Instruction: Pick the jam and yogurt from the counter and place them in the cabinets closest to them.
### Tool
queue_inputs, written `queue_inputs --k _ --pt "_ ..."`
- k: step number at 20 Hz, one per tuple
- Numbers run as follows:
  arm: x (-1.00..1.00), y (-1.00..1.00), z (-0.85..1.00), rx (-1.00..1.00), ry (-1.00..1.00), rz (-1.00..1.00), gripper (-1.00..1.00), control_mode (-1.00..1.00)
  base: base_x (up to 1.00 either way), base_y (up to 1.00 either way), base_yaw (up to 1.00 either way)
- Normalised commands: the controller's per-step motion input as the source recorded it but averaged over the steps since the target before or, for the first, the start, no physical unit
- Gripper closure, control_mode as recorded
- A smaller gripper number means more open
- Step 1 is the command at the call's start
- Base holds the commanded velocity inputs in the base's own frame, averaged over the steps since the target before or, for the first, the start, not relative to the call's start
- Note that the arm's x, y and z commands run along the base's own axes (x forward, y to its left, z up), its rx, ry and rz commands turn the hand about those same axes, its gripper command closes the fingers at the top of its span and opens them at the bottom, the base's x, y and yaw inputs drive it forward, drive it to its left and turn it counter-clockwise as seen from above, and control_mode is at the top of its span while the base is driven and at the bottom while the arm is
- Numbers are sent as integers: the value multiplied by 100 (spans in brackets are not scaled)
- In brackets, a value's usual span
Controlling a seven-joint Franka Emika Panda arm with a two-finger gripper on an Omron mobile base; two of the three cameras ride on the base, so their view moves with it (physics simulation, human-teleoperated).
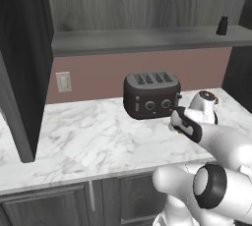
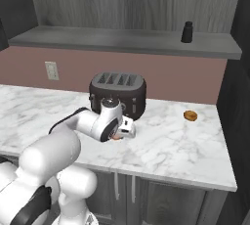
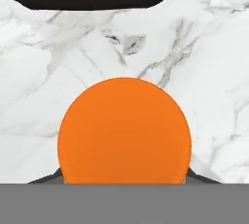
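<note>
The jam [image 3: 123, 131] is sitting low in the centre of the hand view as a broad orange disc, seen from above, with the marble counter [image 3: 204, 62] spreading around it; dark finger tips [image 3: 46, 178] are peeking out at either lower edge of the disc, so the gripper [image 2: 118, 136] is straddling the jar, and the jaws are looking drawn in against its sides, clamping the jam rather than standing wide. In the right base view a sliver of orange is showing under the hand, just left of centre, in front of the black four-slot toaster [image 2: 117, 94], near it but not touching as far as I can tell. In the left base view the wrist is lying right of centre, just beside the toaster's right end, and is covering the jar.

The step in hand is, by my judgement, securing the jam before lifting it; doing this well is calling for a straight vertical lift first, since the toaster is standing close behind; the jar is tapering, so a squeeze held level and fairly low should be keeping it from slipping.

Further out, the grey cabinet shelf [image 2: 122, 40] is running across the upper part of the frame, with a small black bottle [image 2: 187, 32] standing at upper right; a small brown round item [image 2: 190, 116] is lying on the counter at right.
</note>
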Motion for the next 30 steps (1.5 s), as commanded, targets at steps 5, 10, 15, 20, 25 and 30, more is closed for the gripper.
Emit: queue_inputs --k 5,10,15,20,25,30 --pt "-2 0 98 0 -7 0 100 -100 0 0 0" --pt "-2 0 92 0 -6 0 100 -100 0 0 0" --pt "-2 0 88 0 -5 0 100 -100 0 0 0" --pt "-2 0 91 0 -7 0 100 -100 0 0 0" --pt "0 0 90 0 -6 0 100 -100 0 0 0" --pt "-1 0 81 0 -5 0 100 -100 0 0 0"
